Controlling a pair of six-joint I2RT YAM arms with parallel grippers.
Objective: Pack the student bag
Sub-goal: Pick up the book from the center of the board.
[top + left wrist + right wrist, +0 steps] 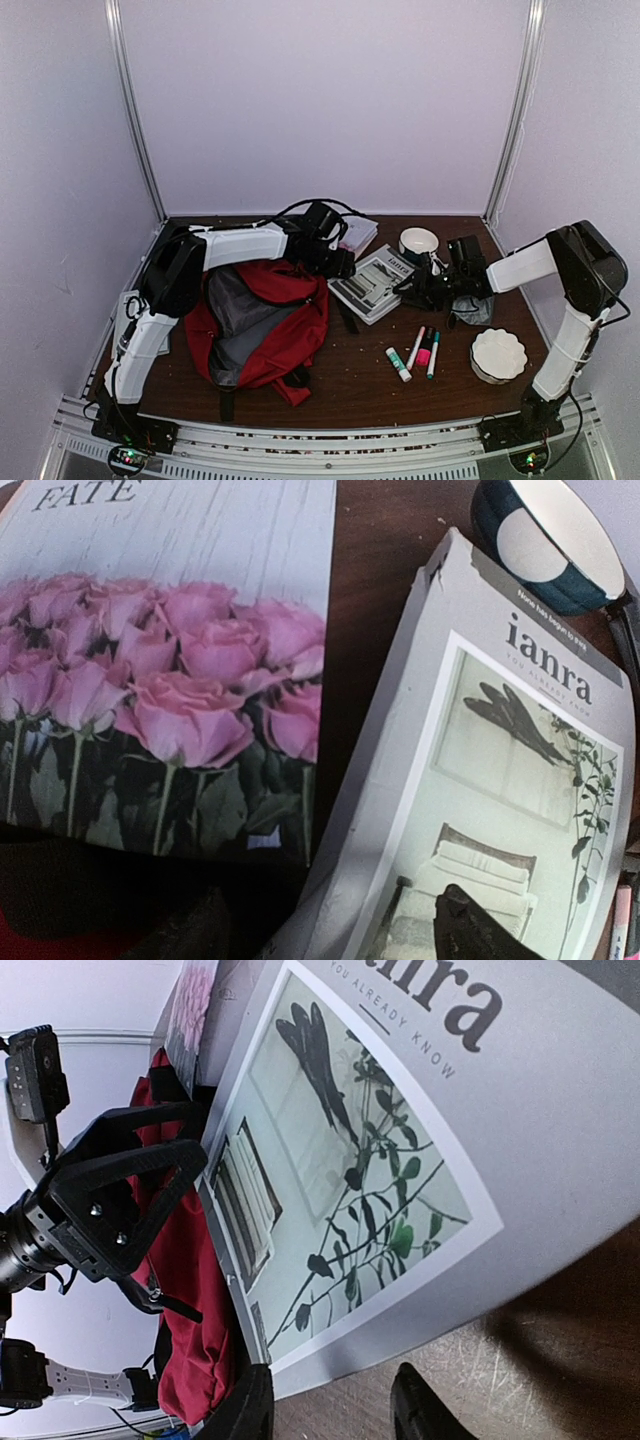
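The red student bag (262, 318) lies open at the left of the table, its grey lining showing; it also shows in the right wrist view (188, 1290). A grey "ianra" book (374, 283) lies just right of it. My left gripper (338, 263) is open at the book's left edge, and its fingers (478, 930) straddle that edge. My right gripper (416, 290) is open at the book's right side, its fingertips (422, 1412) by the book's long edge. The left gripper (110, 1200) shows beyond the book.
A rose-cover book (160, 660) lies behind the grey one (356, 234). A teal and white bowl (418, 241) stands at the back. Several markers (420, 350), a white scalloped bowl (498, 355) and a small grey pouch (473, 309) lie at the right.
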